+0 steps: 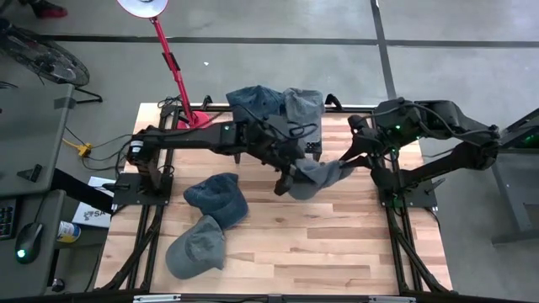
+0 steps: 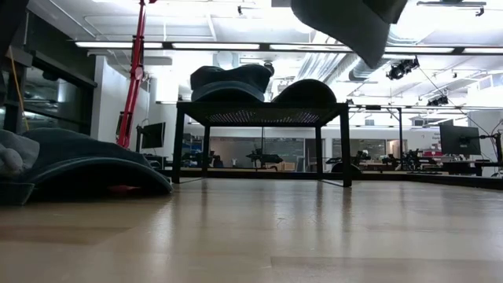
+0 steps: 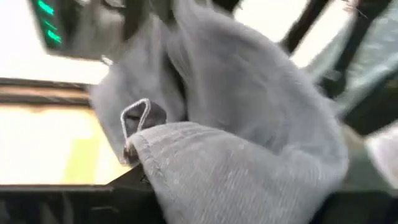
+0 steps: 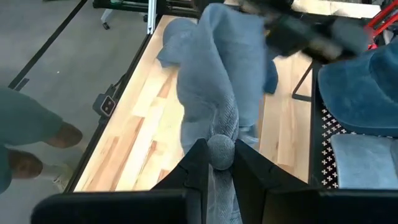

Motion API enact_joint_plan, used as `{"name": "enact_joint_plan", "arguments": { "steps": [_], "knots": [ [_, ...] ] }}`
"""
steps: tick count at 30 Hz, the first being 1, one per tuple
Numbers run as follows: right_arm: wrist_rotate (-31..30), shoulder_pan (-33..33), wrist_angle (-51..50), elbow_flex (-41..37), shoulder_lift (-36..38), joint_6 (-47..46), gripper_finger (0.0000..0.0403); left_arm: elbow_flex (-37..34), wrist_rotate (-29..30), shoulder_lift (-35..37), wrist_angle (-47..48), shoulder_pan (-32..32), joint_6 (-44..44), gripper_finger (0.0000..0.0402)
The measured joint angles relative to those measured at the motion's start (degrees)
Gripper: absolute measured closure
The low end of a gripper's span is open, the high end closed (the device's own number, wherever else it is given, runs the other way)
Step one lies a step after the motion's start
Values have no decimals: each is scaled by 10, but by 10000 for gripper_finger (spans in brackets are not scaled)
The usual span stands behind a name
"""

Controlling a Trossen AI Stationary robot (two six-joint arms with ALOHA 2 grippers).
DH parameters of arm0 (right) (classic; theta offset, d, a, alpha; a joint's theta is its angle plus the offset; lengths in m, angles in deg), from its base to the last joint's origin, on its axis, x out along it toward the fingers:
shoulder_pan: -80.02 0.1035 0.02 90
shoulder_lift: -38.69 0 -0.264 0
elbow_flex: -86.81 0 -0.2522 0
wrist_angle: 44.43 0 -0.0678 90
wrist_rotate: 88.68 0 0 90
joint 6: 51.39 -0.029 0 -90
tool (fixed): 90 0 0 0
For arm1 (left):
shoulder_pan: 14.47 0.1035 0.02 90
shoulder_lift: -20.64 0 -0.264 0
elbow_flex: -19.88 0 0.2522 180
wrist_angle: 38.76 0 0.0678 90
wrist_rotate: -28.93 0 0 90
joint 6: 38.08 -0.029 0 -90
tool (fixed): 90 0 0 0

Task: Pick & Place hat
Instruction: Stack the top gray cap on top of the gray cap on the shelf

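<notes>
A grey hat (image 1: 316, 177) hangs in the air between my two grippers above the middle of the table. It also shows at the top of the low view (image 2: 354, 23). My left gripper (image 1: 285, 175) is opening on its left end. My right gripper (image 4: 219, 163) is shut on its right end. A dark blue hat (image 1: 217, 198) and a grey-blue hat (image 1: 198, 244) lie on the table at the near left. Two more hats (image 1: 253, 101) (image 1: 303, 103) rest on a black rack at the far edge. My left gripper is letting go of the grey hat at the end with the back strap and metal buckle (image 3: 134, 117), coming level from the table's left. The hat's cloth lies over the fingers and hides the place of contact. The hat is lifted clear of the table. My right gripper pinches a bunched fold of the grey hat's cloth (image 4: 219, 148) between its two fingers (image 4: 198, 168), coming from the table's right. The hat stretches away from the fingers toward the left gripper (image 4: 292, 28). It is clear of the table.
The black rack (image 2: 259, 114) stands on legs at the far edge. A red lamp stand (image 1: 173, 71) rises at the far left. Bare wood (image 1: 337, 244) lies at the near right. A person's feet (image 4: 37, 149) show on the floor beside the table.
</notes>
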Motion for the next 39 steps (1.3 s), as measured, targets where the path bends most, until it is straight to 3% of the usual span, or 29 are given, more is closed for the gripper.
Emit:
{"name": "enact_joint_plan", "arguments": {
  "steps": [5, 10, 15, 23, 33, 39],
  "knots": [
    [-6, 0, 16, 0, 0, 0, 362, 0, 78, 32, 49, 0, -15, 232],
    [-8, 0, 33, 7, -1, 1, 362, -1, 119, 63, 110, 0, -15, 232],
    [-22, 0, 36, 46, -9, 2, 362, -1, 170, 85, 180, 0, -15, 232],
    [-28, -38, 29, 116, -36, 6, 362, -1, 244, 122, 202, 0, -41, 232],
    [39, -118, -17, 252, -146, 44, 362, 0, 359, 169, 241, 0, -111, 232],
    [58, -170, -78, 353, -223, 70, 362, -1, 399, 192, 266, 0, -136, 232]
  ]
}}
